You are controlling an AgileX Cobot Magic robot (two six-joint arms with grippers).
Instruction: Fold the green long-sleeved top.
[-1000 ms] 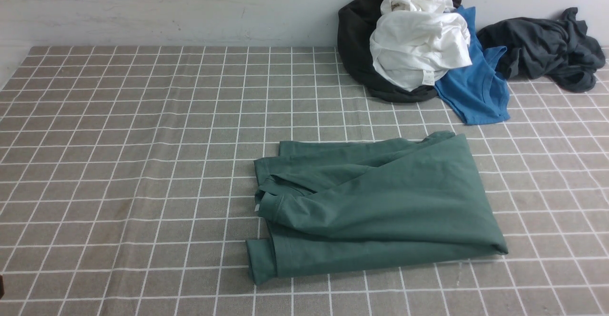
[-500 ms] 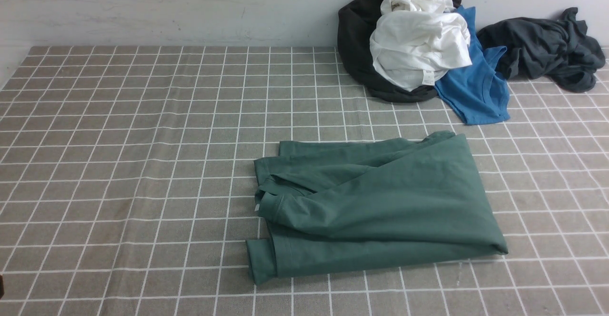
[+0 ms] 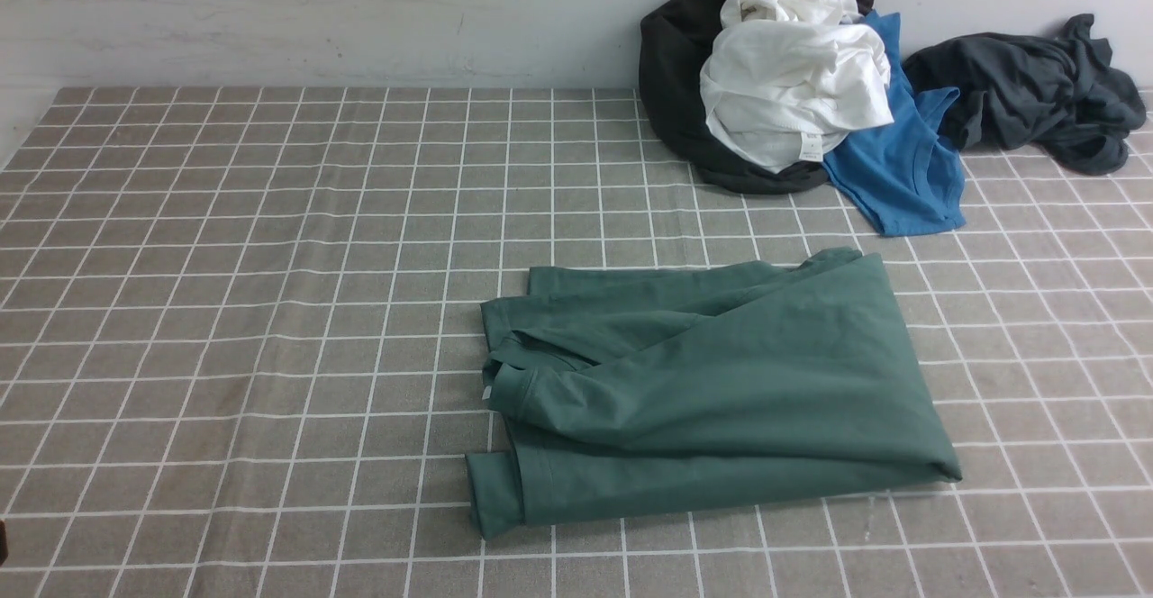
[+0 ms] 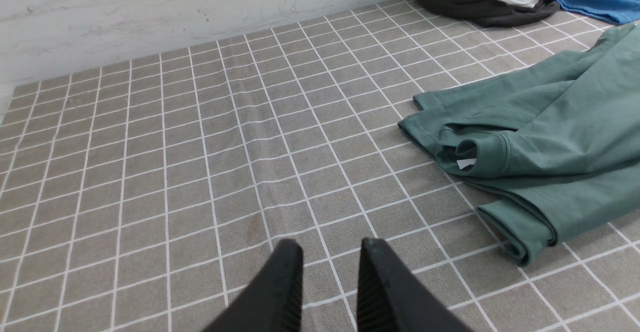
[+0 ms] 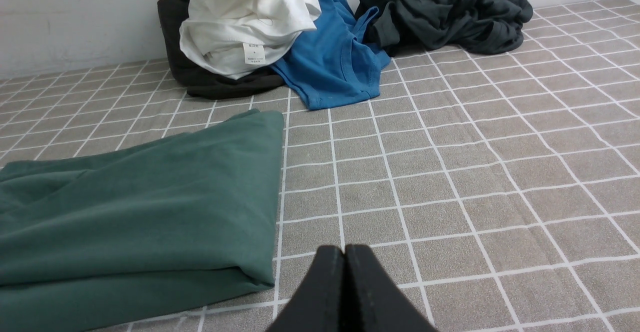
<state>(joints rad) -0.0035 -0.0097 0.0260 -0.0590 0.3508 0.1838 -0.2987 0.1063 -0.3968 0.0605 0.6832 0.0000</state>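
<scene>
The green long-sleeved top (image 3: 721,391) lies on the checked surface (image 3: 270,310) as a compact, layered bundle with sleeves tucked in, but folding is not finished; the layers are still uneven and loosely bunched. The left hand (image 4: 330,252) is slightly parted and empty, the right hand (image 5: 345,257) closed on nothing

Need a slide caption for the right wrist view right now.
Right tool shut and empty above the checked cloth, beside the loosely bunched green top.
</scene>
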